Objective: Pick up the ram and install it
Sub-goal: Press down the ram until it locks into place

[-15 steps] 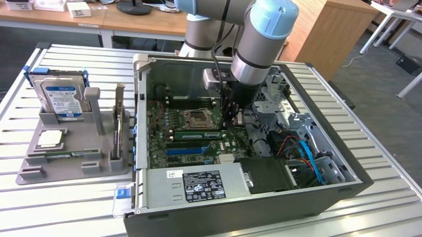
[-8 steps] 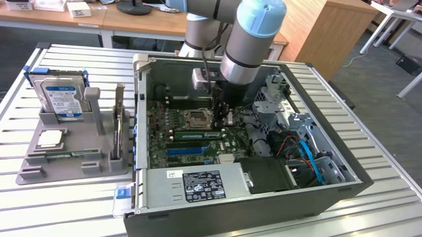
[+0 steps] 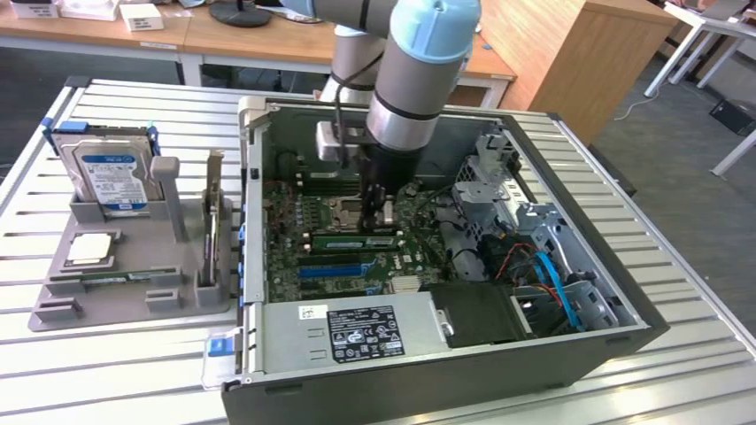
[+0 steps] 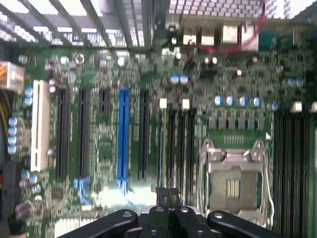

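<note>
Ram: a green stick with a white label, standing on edge among the motherboard slots inside the open computer case, just beyond the labelled power supply. It appears seated or nearly seated; latch condition cannot be determined.

Hand: directly over the right end of the ram, fingers pressed together with nothing between them. Whether it touches the stick cannot be confirmed.

Assessment: the step in hand looks like seating. Good practice is pressure straight down along the slot with the stick kept upright, as off-centre force risks tilting it.

CPU socket: just beyond the hand. On the worktop, at the exterior view's left, a grey tray carries a hard drive.
</note>
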Controlling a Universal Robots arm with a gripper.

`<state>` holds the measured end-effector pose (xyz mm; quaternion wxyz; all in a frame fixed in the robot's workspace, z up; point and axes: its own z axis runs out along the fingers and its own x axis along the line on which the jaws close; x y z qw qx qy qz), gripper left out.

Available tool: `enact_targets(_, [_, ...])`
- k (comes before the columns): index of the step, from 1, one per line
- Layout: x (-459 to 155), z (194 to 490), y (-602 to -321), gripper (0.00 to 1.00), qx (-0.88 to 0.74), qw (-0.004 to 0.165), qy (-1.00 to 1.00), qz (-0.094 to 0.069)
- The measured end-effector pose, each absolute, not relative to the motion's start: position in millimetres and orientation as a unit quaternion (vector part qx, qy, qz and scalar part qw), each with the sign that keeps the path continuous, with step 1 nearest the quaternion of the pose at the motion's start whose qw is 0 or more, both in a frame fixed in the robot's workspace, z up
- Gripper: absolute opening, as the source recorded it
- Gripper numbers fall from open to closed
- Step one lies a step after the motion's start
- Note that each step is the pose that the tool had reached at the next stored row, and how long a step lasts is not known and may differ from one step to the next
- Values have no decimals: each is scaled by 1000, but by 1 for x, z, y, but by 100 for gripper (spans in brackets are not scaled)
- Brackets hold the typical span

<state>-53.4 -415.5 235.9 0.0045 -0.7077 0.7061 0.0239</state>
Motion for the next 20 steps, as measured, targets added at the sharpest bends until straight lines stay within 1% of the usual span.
enact_targets(9, [-80,236,-416,11,-708,6,706,22])
enact_targets(20, [-86,235,-416,11,-708,7,706,22])
